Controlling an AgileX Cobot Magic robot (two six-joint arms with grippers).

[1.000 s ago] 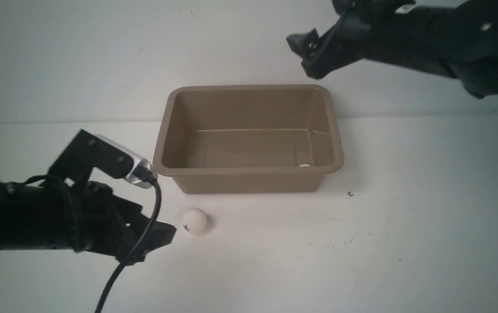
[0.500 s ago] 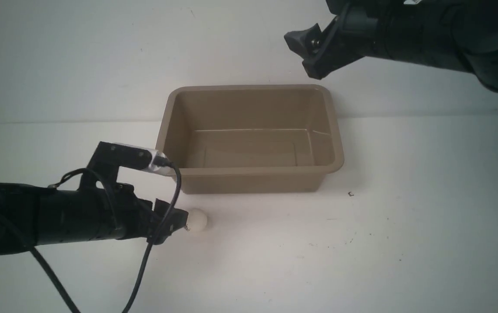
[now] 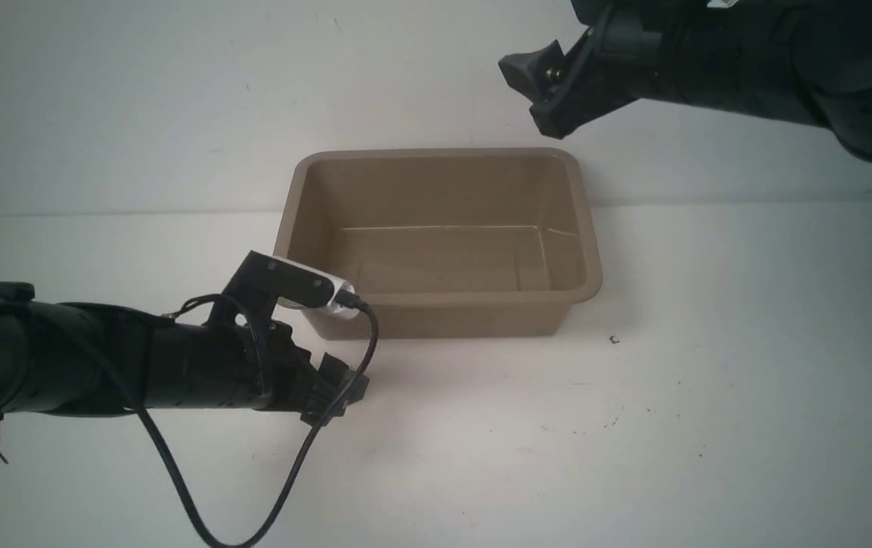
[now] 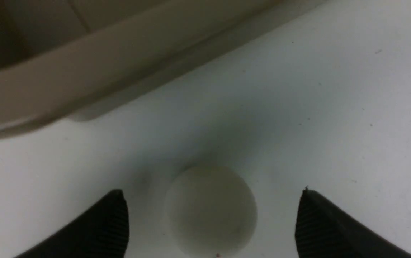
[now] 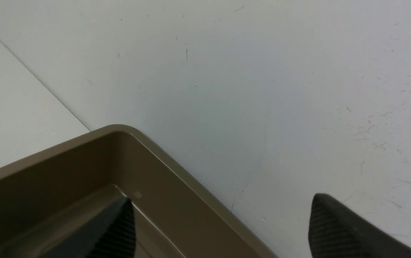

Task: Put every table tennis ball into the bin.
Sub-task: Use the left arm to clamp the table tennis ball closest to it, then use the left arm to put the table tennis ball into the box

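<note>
A white table tennis ball (image 4: 211, 211) lies on the table just in front of the bin's (image 3: 436, 298) near left corner. My left gripper (image 4: 212, 193) is open, with one finger on each side of the ball and a gap to both. In the front view the left gripper (image 3: 345, 388) sits low on the table and hides the ball. The taupe bin's rim (image 4: 65, 79) runs close beyond it. My right gripper (image 3: 535, 99) hangs open and empty, high above the bin's far right corner (image 5: 176, 163). No ball shows inside the bin.
A white wall rises right behind the bin. The left arm's black cable (image 3: 253, 495) loops down over the table in front of the arm. A small dark speck (image 3: 614, 339) marks the table to the right of the bin.
My left arm has moved right along the table until its open fingers straddle the ball, which it now hides in the front view. The right arm rose slightly, then held still.
</note>
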